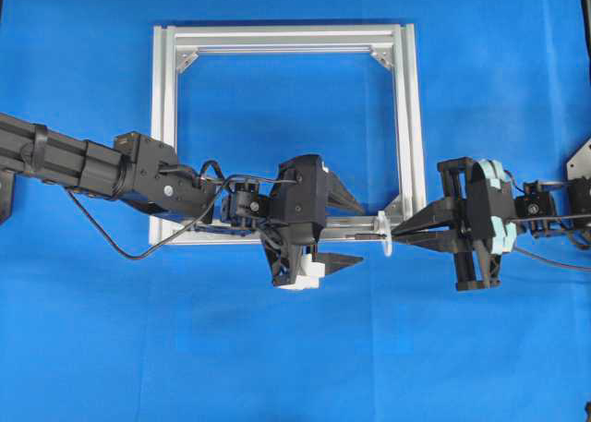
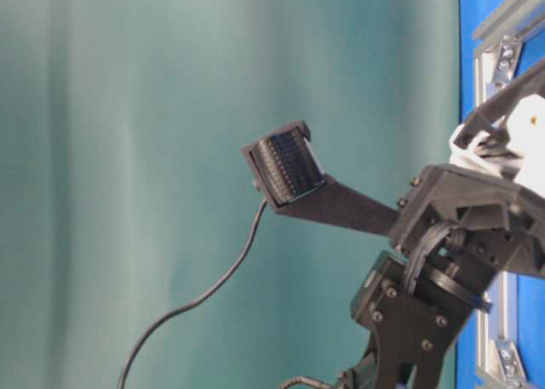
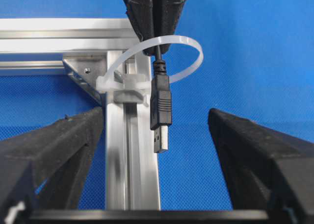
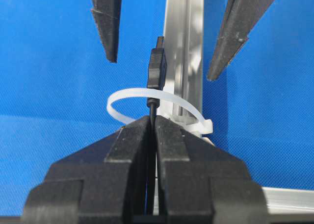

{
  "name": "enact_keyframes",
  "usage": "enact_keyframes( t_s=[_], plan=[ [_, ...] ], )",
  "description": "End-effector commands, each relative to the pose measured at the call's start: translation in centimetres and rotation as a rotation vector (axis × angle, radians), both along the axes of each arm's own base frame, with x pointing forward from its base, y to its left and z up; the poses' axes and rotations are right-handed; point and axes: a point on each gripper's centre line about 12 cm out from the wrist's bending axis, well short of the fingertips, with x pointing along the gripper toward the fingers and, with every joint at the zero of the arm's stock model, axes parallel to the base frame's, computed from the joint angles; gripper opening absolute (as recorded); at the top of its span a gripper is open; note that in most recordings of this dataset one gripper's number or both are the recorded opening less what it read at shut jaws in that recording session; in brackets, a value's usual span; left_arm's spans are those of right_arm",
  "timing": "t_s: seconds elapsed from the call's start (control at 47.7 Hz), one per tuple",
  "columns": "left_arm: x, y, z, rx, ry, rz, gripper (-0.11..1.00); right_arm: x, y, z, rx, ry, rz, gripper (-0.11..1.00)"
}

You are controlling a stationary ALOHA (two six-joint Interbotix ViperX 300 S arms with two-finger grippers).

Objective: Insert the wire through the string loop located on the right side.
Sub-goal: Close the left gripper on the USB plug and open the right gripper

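Observation:
The wire's black plug with its metal tip (image 3: 161,106) pokes through the whitish string loop (image 3: 191,47), which is fixed on the aluminium frame (image 1: 411,117) at its lower right corner. My right gripper (image 4: 153,121) is shut on the wire's thin cable just behind the string loop (image 4: 122,99). The plug (image 4: 157,69) sticks out past the loop toward my left gripper (image 3: 156,113). That gripper is open, with one finger on each side of the plug and neither touching it. From overhead, the left gripper (image 1: 355,230) and right gripper (image 1: 402,230) face each other across the loop (image 1: 383,235).
The frame's lower bar (image 3: 130,155) runs just beside the plug, with a metal corner bracket (image 3: 81,72) behind the loop. A black arm cable (image 1: 120,247) trails over the blue mat left of the frame. In the table-level view one ribbed wrist camera (image 2: 289,163) shows.

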Motion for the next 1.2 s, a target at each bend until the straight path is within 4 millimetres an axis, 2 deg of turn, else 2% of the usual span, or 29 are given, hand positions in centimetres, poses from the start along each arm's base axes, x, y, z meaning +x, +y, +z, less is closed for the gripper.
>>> enact_keyframes(
  t_s=[0.0,0.063,0.21,0.252,0.273,0.776,0.839,0.902,0.986,1.174],
  plan=[
    [0.58,0.08,1.56,-0.002,-0.043,0.002,0.77,0.5,0.08,0.65,0.005,-0.027,-0.001,-0.03],
    [0.56,0.07,1.59,-0.002,-0.04,0.001,0.64,0.5,0.08,0.65,0.005,-0.027,-0.001,-0.03],
    [0.61,0.2,1.46,0.0,-0.025,0.003,0.2,0.5,0.08,0.65,0.005,-0.027,-0.001,-0.03],
    [0.62,0.19,1.46,0.001,-0.022,0.002,0.1,0.46,0.07,0.61,0.004,-0.025,-0.001,-0.03],
    [0.62,0.19,1.46,0.001,-0.022,0.002,0.08,0.5,0.08,0.65,0.005,-0.027,-0.001,-0.03],
    [0.65,0.19,1.48,0.008,-0.021,-0.002,0.08,0.36,0.19,0.26,-0.004,0.013,0.011,-0.03],
    [0.61,0.19,1.43,0.008,-0.019,-0.002,0.08,0.33,0.18,0.28,-0.002,0.016,0.011,0.0],
    [0.61,0.19,1.43,0.009,-0.019,-0.003,0.08,0.26,0.18,0.25,-0.002,0.019,0.011,0.07],
    [0.61,0.19,1.43,0.008,-0.019,-0.002,0.08,0.29,0.14,0.27,-0.001,0.023,0.009,0.26],
    [0.65,0.19,1.48,0.008,-0.021,-0.002,0.08,0.19,0.11,0.08,-0.001,0.041,0.008,0.82]
  ],
)
